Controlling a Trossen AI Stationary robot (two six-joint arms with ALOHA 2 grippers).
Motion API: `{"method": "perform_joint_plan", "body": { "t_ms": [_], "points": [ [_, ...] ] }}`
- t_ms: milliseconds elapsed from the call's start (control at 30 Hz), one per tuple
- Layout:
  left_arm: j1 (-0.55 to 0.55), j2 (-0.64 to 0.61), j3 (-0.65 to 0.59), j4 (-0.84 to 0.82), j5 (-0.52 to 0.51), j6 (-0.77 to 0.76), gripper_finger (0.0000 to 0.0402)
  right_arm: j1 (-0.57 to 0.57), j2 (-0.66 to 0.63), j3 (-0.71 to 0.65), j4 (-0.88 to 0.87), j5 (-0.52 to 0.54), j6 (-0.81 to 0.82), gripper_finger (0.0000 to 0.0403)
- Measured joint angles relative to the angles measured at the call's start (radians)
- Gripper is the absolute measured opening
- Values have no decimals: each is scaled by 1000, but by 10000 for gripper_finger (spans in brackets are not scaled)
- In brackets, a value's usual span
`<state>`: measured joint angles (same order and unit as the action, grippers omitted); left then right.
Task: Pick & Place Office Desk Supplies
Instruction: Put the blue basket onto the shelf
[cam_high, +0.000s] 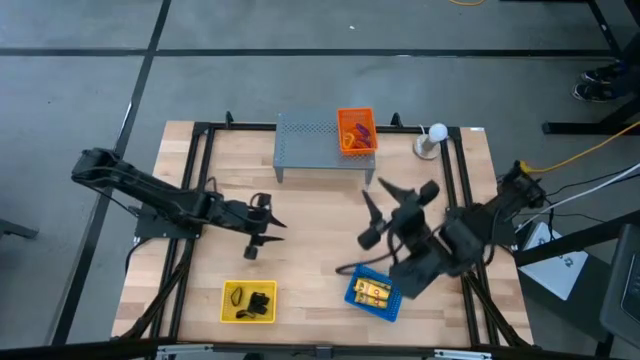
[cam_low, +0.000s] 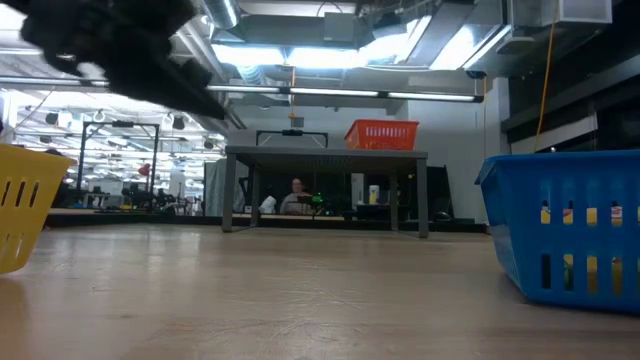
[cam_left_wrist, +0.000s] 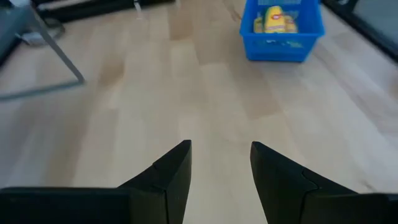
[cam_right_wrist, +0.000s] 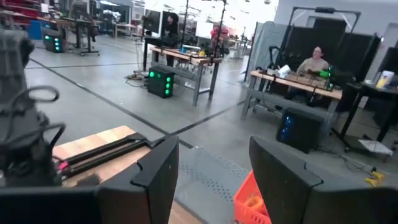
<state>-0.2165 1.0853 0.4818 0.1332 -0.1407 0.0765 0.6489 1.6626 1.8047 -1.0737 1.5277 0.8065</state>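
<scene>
High view: left gripper (cam_high: 252, 240) open, empty, over the wood behind yellow basket (cam_high: 230, 303) with black clips (cam_high: 260, 302). Right gripper (cam_high: 372, 215) open, empty, raised near grey shelf, away from blue basket (cam_high: 356, 297) w/ yellow packets (cam_high: 374, 292). Loops (cam_high: 355, 133) in orange basket (cam_high: 343, 116); count unclear. Low view: left arm blurred. Judgement: check the wood for strays before reaching.

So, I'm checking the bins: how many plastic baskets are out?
3: yellow basket front-left on the table, blue basket front-right, orange basket on the grey shelf.

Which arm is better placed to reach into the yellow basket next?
Left. The left gripper hangs open, empty, over the wood behind the yellow basket; the right gripper is across the table.
</scene>
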Motion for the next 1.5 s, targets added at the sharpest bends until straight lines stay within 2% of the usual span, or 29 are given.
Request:
{"method": "perform_joint_plan", "body": {
  "t_ms": [200,333,567,667,800,967,1100,1267,1433,1500],
  "points": [
    [-65,204,175,-9,-90,147,161,39,0,-130,-3,42,65,197],
    [-130,328,285,-25,-95,226,161,63,-22,-138,-43,43,117,197],
    [-246,509,482,-26,-104,292,161,110,-78,-138,-58,44,11,197],
    [-273,580,572,-26,-155,290,161,163,-87,-137,-96,47,9,197],
    [-289,656,674,-34,-199,288,161,271,-84,-137,-273,43,205,197],
    [-289,730,793,-31,-132,258,161,376,-84,-211,-497,43,558,197],
    [-289,787,881,-73,-118,248,161,422,-134,-353,-482,43,717,197],
    [-289,846,957,-116,-92,189,161,413,-141,-495,-424,40,910,197],
    [-301,870,978,-98,-101,154,161,411,-114,-553,-212,43,841,197],
    [-306,870,977,-103,-102,143,161,412,-101,-537,-131,44,751,197]
  ]
}}
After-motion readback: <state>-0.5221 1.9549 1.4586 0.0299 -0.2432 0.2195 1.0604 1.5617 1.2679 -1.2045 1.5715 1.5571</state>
